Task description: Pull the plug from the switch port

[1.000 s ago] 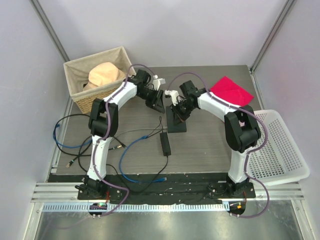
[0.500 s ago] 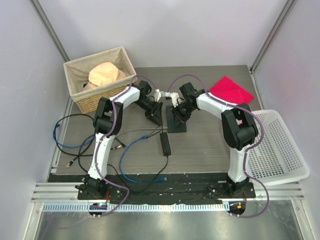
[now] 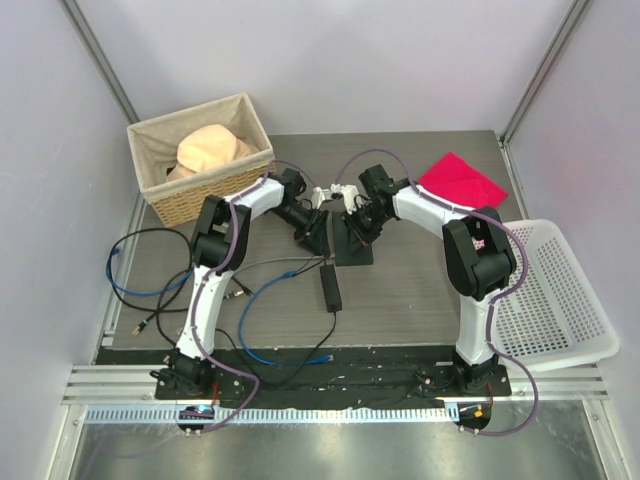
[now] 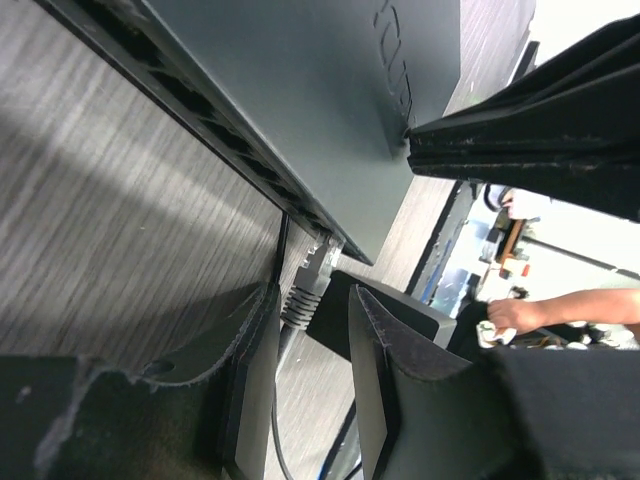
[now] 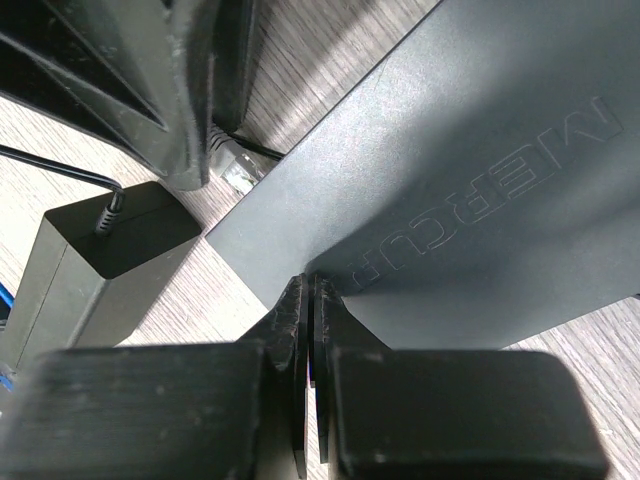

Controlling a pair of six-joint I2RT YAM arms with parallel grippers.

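Note:
The switch (image 3: 352, 243) is a flat matte-black box in the middle of the table; its top also shows in the left wrist view (image 4: 300, 90) and the right wrist view (image 5: 480, 170). A grey plug (image 4: 306, 282) with a ribbed boot sits in a port on its edge, and it shows in the right wrist view (image 5: 236, 168) too. My left gripper (image 4: 312, 300) is open, with one finger on each side of the plug's boot. My right gripper (image 5: 309, 288) is shut, its tips resting on the switch's top near a corner.
A narrow black adapter brick (image 3: 329, 287) lies just in front of the switch. Black and blue cables (image 3: 150, 275) trail at the left. A wicker basket (image 3: 160, 190) stands at the back left, a red cloth (image 3: 462, 180) at the back right, and a white plastic basket (image 3: 570, 320) at the right.
My left gripper has moved nearer and down to the switch's port edge, coming around the plug. My right gripper has stayed on the switch.

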